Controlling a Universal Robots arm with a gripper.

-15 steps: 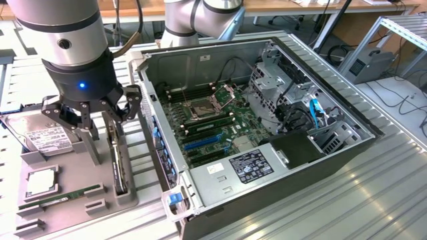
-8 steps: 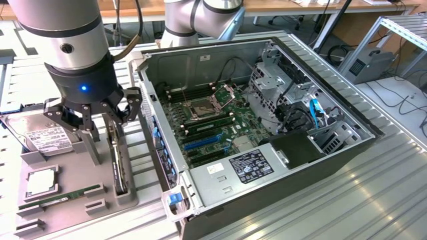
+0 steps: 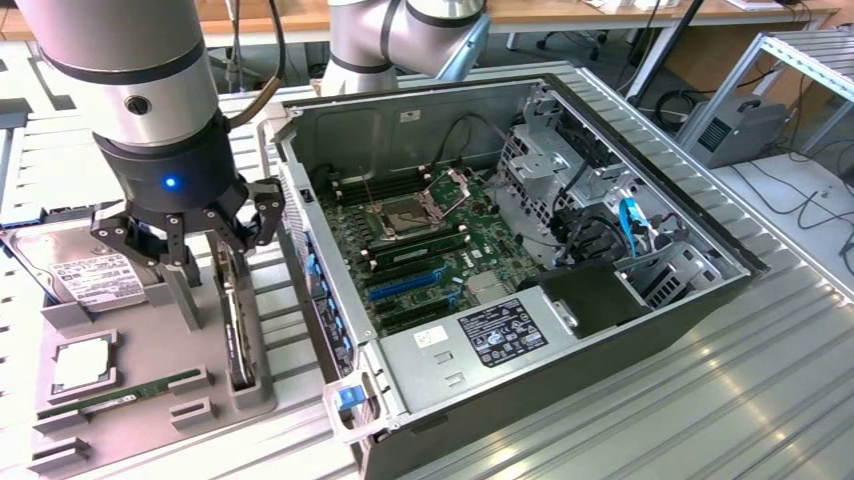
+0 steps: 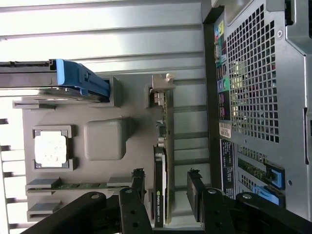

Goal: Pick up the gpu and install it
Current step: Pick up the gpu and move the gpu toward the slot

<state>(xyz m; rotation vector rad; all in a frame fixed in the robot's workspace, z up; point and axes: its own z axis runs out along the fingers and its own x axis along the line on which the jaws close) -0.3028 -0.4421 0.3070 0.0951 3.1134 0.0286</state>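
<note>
Reaches straight down from above near the worktop's edge at the exterior view's left, with claw [image 3: 203, 252] spread wide, fingers [image 4: 196, 192] parted.

Ribbed metal table [image 3: 754, 400], perhaps wooden desks [image 3: 567, 12] behind

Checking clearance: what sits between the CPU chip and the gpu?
In the wrist view, a raised grey block stands between the CPU chip and the gpu.

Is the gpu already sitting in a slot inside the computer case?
No, the gpu stands on its edge in the grey tray beside the computer case, under the open end effector.
</note>
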